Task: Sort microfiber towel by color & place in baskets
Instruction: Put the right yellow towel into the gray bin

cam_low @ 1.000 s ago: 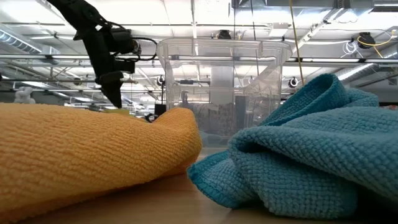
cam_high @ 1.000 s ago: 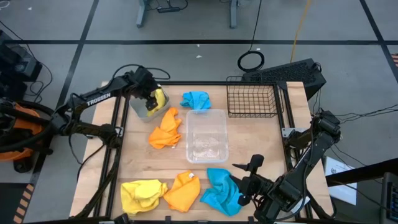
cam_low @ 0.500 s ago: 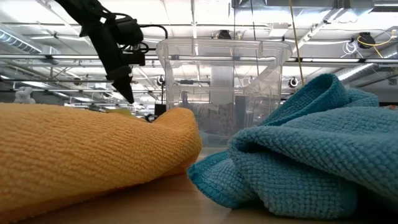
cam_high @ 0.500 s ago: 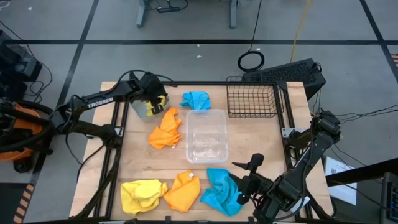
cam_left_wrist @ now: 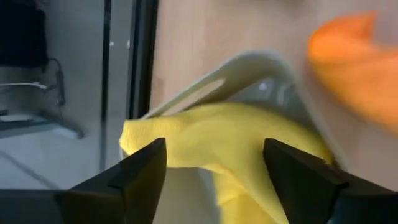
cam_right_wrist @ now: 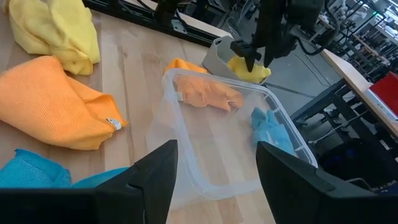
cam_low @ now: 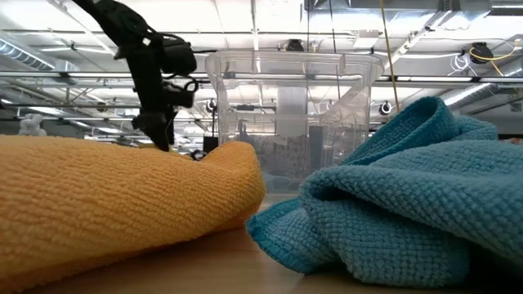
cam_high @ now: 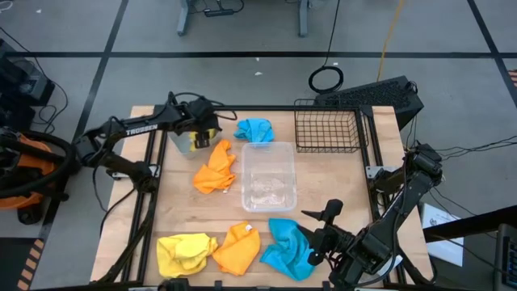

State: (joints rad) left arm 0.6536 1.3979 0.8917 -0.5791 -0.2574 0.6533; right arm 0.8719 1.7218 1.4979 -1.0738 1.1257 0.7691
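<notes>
Upper left, the left tool hangs open above a yellow towel in the grey bin. The right tool, lower right, is parted, holding nothing.

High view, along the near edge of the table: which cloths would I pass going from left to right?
Crumpled yellow fuzzy cloth → folded orange fuzzy cloth → bunched sky-blue fuzzy cloth.

From my remote station I see a light wooden table standing on a grey floor crossed by dark tape lines, a black cable coil lying behind it, and ceiling beams with strip lights over the room beyond.
</notes>
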